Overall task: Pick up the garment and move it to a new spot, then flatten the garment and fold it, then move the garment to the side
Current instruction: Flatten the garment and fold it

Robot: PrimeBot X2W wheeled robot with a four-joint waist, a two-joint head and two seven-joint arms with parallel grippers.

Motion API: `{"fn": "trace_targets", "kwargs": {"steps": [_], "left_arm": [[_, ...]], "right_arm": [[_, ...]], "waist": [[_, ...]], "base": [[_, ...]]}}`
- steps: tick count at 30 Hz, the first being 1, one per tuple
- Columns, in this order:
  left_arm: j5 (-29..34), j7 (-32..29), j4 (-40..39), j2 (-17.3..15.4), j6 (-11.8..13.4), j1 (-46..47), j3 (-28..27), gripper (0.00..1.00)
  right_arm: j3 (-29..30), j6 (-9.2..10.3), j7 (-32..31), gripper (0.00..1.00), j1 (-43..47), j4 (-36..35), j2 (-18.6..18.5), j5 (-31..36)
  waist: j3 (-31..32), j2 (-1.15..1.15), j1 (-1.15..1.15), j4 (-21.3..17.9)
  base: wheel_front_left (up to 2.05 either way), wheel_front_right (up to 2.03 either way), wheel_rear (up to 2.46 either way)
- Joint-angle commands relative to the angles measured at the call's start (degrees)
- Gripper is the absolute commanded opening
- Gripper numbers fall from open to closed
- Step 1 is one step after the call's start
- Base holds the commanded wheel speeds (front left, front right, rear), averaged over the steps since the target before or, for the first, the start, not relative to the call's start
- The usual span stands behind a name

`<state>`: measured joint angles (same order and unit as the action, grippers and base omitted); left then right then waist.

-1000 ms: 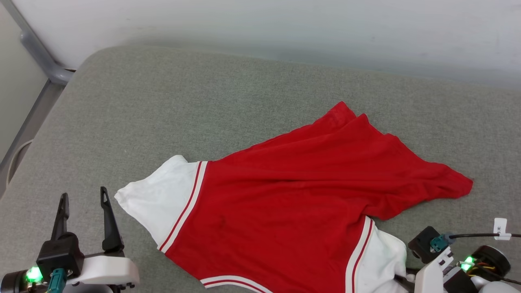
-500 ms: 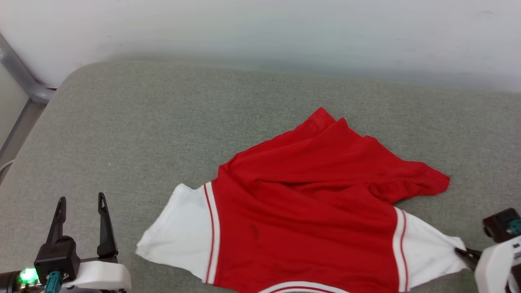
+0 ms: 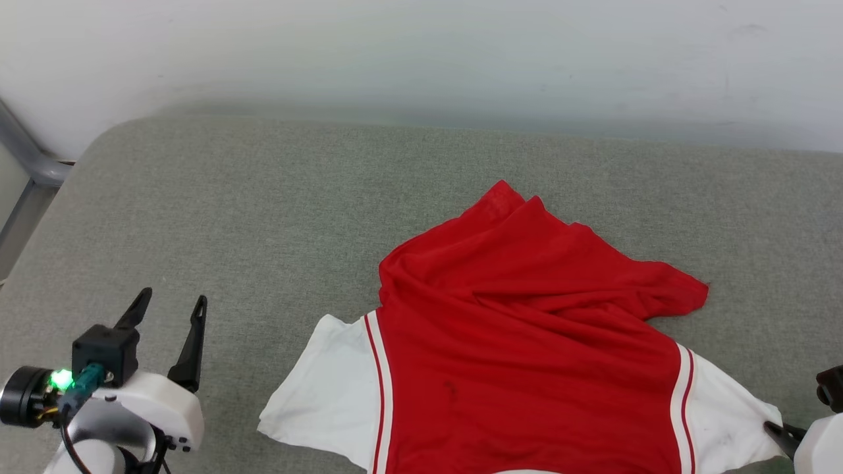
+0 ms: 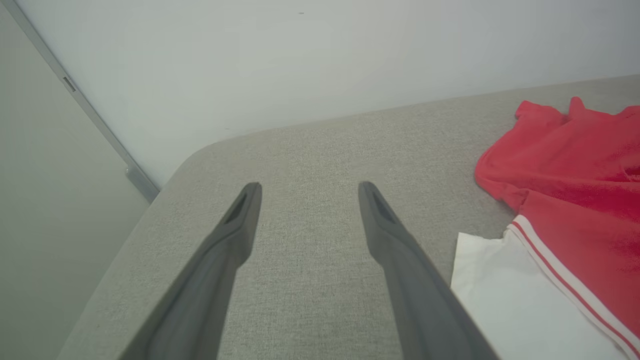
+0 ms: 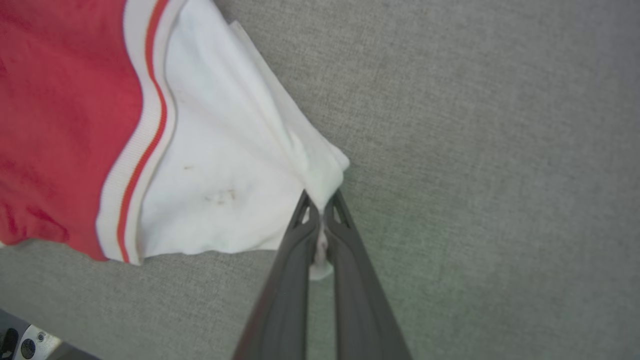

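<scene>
Item 1. Right gripper (image 5: 320,202), lower right corner of the head view. Jaws together, clamped on the outer tip of the right sleeve (image 5: 225,165); a small tuft of white cloth shows between the two dark fingers in the right wrist view. The sleeve is drawn into a taut cone toward the pinch. The grip at an extremity is judged to be for dragging or spreading the shirt rather than bunching it.

Item 2. Left gripper (image 3: 172,296), lower left of the head view. Jaws wide apart, holding nothing, above bare fabric and near the left sleeve (image 3: 329,388) without touching it. It is judged to be standing ready to take that sleeve so the shirt can be pulled flat between two holds.

Item 3. Garment (image 3: 527,342), lower centre to lower right of the head view, lying on the grey padded surface (image 3: 263,217). Its shoulders are nearest, cut by the bottom edge. Striped trim (image 5: 145,145) separates each white sleeve from the red body. No lettering can be seen.

Item 4. Hem (image 3: 507,197), centre of the frame. It is folded over and creased diagonally, with one corner reaching right. The garment is not yet flat, and the task is judged to be in its flattening stage.

Item 5. Metal rail (image 3: 26,158), left edge, beside the rounded corner of the surface.

Item 6. Wall (image 3: 421,52), across the top of the frame, plain and pale.
</scene>
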<state>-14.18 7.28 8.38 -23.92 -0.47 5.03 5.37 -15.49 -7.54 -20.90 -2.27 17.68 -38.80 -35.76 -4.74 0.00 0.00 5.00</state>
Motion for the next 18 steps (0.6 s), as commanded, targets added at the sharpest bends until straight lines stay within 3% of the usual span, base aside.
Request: {"fn": "trace_targets", "kwargs": {"steps": [1, 4, 7, 12, 18], "left_arm": [[-1.2, -2.1, -0.2, -0.8, -1.5, 1.4, 0.3, 1.00], [-4.4, -10.8, -0.1, -2.6, -4.6, 3.0, 2.0, 1.00], [-8.0, -20.3, -1.1, -4.6, -6.1, 4.6, 4.7, 1.00], [-13.4, -33.3, -2.6, -7.2, -6.9, 6.2, 10.2, 1.00], [-18.4, -42.0, -1.8, -9.0, -6.9, 7.1, 16.9, 1.00]], "right_arm": [[0.1, 0.11, 0.4, 0.00, 0.4, -0.2, 0.5, 0.4], [0.2, 0.11, 0.6, 0.00, 0.3, -0.5, 0.7, 0.7], [0.3, 0.10, 0.8, 0.00, 0.1, -1.0, 0.9, 1.1], [0.1, 0.10, 0.6, 0.00, -0.8, -2.1, 1.3, 1.5], [-0.6, 0.10, 0.2, 0.00, -2.5, -3.3, 2.0, 2.2]], "waist": [[0.2, 0.00, 0.00, 0.0], [0.4, 0.00, 0.00, -0.1], [0.4, 0.00, 0.00, -0.1], [-0.2, 0.00, 0.00, -0.5], [-1.5, 0.00, 0.00, -1.6]], "base": [[0.00, 0.00, 0.00], [0.00, 0.00, 0.00], [0.00, 0.00, 0.00], [0.00, 0.00, 0.00], [0.00, 0.00, 0.00]]}}
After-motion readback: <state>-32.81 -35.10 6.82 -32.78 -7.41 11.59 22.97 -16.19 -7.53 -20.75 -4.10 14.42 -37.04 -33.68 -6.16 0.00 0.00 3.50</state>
